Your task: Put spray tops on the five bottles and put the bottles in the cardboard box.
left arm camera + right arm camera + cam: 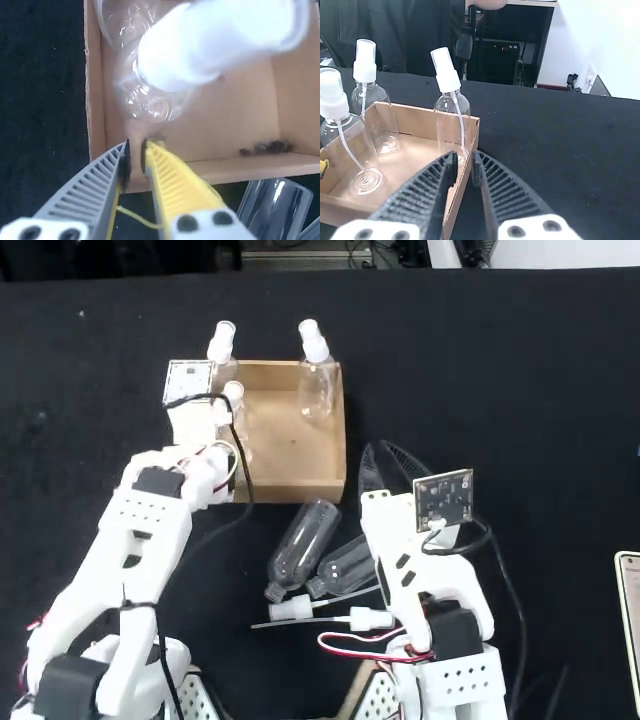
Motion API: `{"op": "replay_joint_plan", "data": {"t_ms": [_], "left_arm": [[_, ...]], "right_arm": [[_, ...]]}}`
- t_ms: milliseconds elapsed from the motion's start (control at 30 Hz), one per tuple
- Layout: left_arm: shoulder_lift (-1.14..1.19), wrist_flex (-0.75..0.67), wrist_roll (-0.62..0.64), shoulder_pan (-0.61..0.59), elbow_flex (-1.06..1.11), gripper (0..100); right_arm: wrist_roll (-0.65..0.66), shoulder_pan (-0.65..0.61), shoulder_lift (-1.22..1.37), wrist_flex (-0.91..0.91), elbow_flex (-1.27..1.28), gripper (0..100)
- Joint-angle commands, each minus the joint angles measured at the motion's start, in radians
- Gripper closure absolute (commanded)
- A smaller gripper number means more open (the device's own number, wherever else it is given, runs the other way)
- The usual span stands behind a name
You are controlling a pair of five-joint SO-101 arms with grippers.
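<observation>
The cardboard box [290, 445] stands at the middle back. Three bottles with white spray tops stand upright in it: one at the far left corner [222, 348], one at the far right [316, 385], one by the left wall [233, 400]. Two uncapped clear bottles [300, 538] [345, 565] lie on the cloth in front of the box, with two loose spray tops [290, 610] [368, 618] nearer me. My left gripper [136, 149] is shut and empty at the box's near left corner, just below the capped bottle [215, 40]. My right gripper [462, 156] is shut and empty beside the box's right wall [470, 145].
Black cloth covers the table [520, 390], with open room to the right of the box. A white flat object [630, 620] lies at the right edge. The right arm's base [450, 660] stands close to the loose spray tops.
</observation>
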Motion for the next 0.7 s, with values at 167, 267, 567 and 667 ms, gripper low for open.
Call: {"op": "replay_joint_plan", "data": {"t_ms": [167, 267, 567, 667], "left_arm": [[0.029, -0.075, 0.009, 0.005, -0.059, 97], [0.040, -0.077, 0.009, 0.005, -0.067, 97], [0.061, -0.118, 0.009, 0.007, -0.053, 97], [0.077, -0.118, 0.009, 0.007, -0.054, 97]], "right_arm": [[0.011, 0.023, -0.021, -0.025, -0.002, 96.6], [0.011, 0.021, -0.021, -0.025, -0.002, 96.6], [0.011, 0.021, -0.021, -0.025, -0.002, 96.6], [0.011, 0.021, -0.021, -0.025, -0.002, 96.6]]}}
